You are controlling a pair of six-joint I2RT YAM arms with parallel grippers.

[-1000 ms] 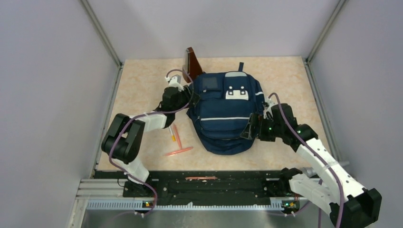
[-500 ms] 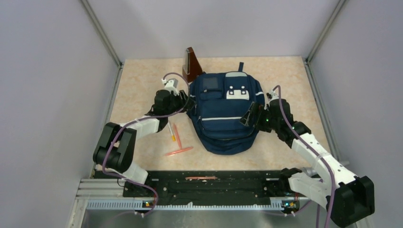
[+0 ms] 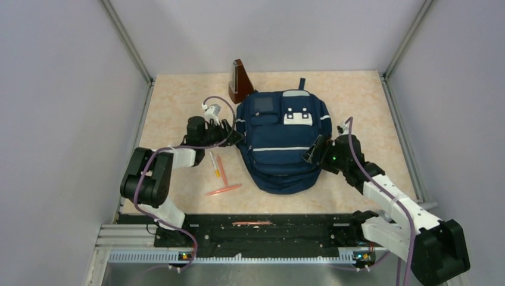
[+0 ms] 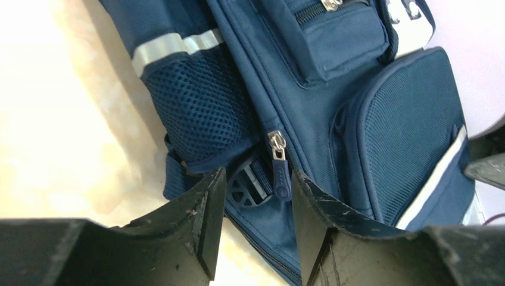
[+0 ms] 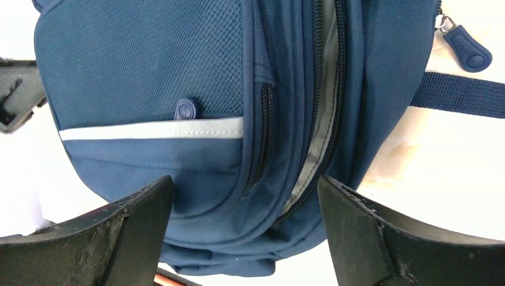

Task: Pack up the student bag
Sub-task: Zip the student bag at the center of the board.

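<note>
left tool point(image 4: 256, 179) lower along student bag point(image 4: 381, 125)

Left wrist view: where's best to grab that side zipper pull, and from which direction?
Pinch the flat blue tab below the metal slider on the student bag. Come straight ahead: it appears to hang loose, lined up between the open fingers of the left gripper.

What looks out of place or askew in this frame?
Nothing damaged or spilled. Thin pens lie scattered at odd angles on the table left of the student bag, and a reddish-brown object stands on edge behind it.
</note>
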